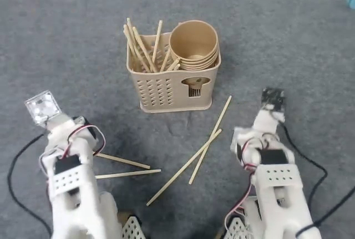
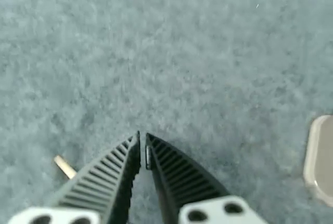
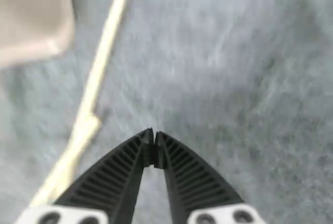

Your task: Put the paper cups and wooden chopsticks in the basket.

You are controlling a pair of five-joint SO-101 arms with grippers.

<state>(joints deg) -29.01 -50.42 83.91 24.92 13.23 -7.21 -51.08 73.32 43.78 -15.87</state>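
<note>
Nearest us, the left end effector (image 2: 143,138) and the right end effector (image 3: 154,133) are each pressed together, pinching nothing, over the grey desk (image 1: 299,45). 4 chopsticks (image 1: 183,167) lie loose between the arms. Farther back, the basket (image 1: 166,92) holds stacked cups (image 1: 193,42) and more of them.

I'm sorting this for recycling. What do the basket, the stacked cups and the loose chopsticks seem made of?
The basket looks like moulded plastic: beige, matte, with neat rows of holes. The cups look like paper, tan with thin stacked rims. The loose chopsticks look like pale, unfinished wood, possibly bamboo.
</note>
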